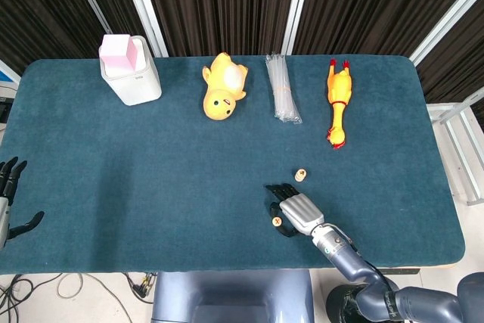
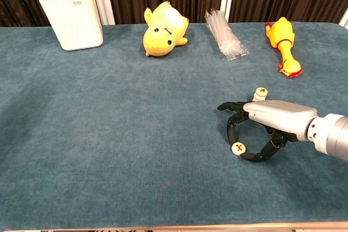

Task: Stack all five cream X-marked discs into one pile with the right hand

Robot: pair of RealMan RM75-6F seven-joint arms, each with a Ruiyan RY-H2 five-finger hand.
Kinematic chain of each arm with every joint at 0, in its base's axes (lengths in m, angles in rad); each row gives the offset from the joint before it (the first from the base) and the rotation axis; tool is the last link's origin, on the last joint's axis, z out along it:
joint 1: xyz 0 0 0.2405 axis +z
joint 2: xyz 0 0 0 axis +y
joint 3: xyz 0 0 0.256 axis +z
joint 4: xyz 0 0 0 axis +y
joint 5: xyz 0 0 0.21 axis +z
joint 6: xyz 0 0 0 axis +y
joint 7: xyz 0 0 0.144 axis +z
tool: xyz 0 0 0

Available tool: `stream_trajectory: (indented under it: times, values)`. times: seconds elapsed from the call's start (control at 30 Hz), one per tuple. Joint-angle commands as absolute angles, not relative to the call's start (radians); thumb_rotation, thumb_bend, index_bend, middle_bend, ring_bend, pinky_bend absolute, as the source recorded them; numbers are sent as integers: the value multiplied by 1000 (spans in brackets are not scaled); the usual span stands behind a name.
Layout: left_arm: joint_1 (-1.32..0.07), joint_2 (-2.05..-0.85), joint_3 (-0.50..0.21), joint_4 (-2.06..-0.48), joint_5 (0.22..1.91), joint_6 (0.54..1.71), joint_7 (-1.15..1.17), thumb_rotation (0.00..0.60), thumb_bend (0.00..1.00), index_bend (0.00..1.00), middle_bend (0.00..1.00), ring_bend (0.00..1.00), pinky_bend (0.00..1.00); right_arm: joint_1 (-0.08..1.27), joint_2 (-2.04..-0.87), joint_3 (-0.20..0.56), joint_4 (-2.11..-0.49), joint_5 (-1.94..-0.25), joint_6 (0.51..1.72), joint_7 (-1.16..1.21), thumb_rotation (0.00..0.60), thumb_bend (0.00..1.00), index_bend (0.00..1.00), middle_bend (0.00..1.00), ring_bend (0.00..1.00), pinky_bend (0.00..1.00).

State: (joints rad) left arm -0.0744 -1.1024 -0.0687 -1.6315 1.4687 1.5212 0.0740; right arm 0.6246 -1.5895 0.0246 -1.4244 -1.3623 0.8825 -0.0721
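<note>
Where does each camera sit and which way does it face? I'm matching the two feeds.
Head view: high above the near edge, looking steeply down on the table; shows the right robot hand and left robot hand.
Chest view: low at the near edge, facing across the table; shows only the right robot hand.
Shared: lone disc, plush duck.

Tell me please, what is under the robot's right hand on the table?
Under the right hand, one cream X-marked disc lies flat on the blue cloth, between the curled fingers. Behind the hand stands a small pile of discs; the hand covers its lower part, so its count cannot be told.
</note>
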Motion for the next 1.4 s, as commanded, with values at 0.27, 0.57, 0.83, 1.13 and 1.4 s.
stream_trajectory:
  times: [0.27,0.57,0.83,1.13,1.4]
  values:
    - [-74,-1101,-68,-1632,1469,1521,71,600,169,49,0,0,17,629,-1572,38,-1441,-1361,883,-70,600,413,521,12,22,36]
    - [-74,-1100,-68,-1633,1470,1520,69,600,169,49,0,0,17,656,-1496,84,-1508,-1311,853,-96,600,413,521,12,22,36]
    - [-74,-1098,-67,-1634,1472,1520,63,600,169,49,0,0,17,715,-1415,168,-1538,-1205,791,-118,600,413,521,11,22,36]
    - [-74,-1094,-65,-1634,1477,1519,50,600,169,48,0,0,17,773,-1376,210,-1468,-1068,713,-146,600,413,521,12,22,36]
    - [-75,-1097,-66,-1633,1474,1520,57,600,169,49,0,0,17,796,-1395,204,-1392,-1011,683,-145,600,412,521,11,22,36]
